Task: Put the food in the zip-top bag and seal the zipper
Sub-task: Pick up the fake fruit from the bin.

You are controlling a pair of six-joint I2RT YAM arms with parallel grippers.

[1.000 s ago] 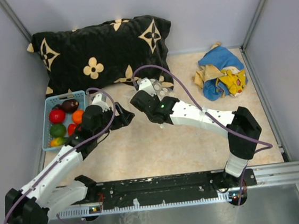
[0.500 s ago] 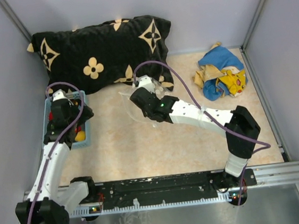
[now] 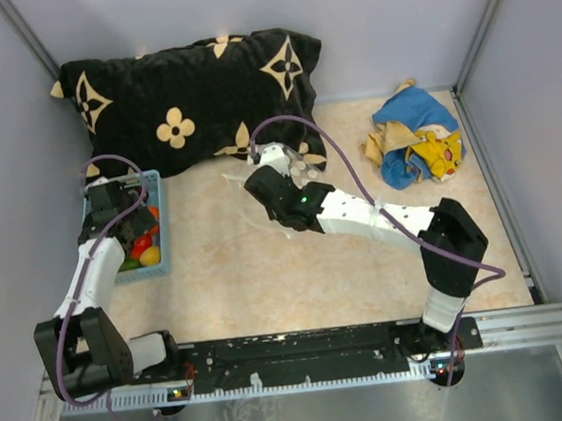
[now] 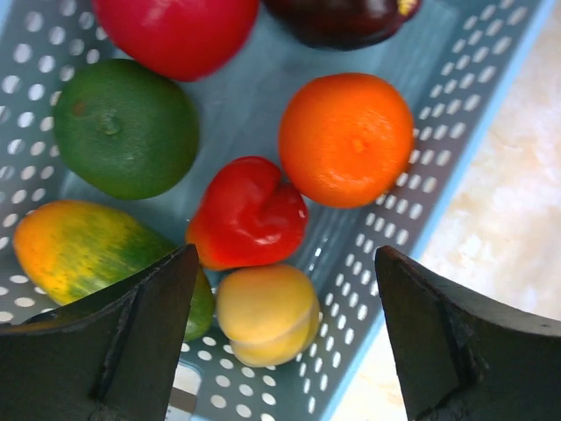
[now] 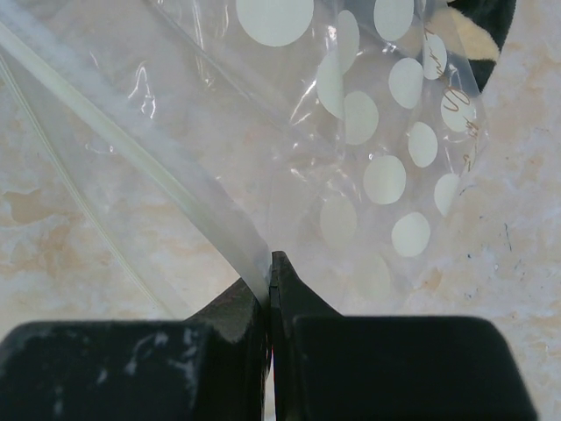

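The food lies in a light blue basket (image 4: 456, 132): a red apple (image 4: 175, 31), a green lime (image 4: 125, 127), an orange (image 4: 346, 140), a red pepper (image 4: 245, 213), a yellow fruit (image 4: 267, 314), a yellow-green mango (image 4: 79, 254) and a dark purple piece (image 4: 342, 17). My left gripper (image 4: 287, 259) hangs open and empty just above the yellow fruit; in the top view it (image 3: 134, 231) is over the basket (image 3: 162, 223). My right gripper (image 5: 270, 263) is shut on the zipper (image 5: 149, 149) of the clear, white-dotted zip-top bag (image 5: 377, 132), mid-table (image 3: 262, 177).
A black pillow with cream flowers (image 3: 188, 90) lies along the back, its corner just behind the bag. A blue-and-yellow cloth (image 3: 414, 136) is bunched at the back right. The basket stands against the left wall.
My left arm has swung from beside the bag in the middle to the left, over the basket. My right gripper has kept hold of the bag, almost still.
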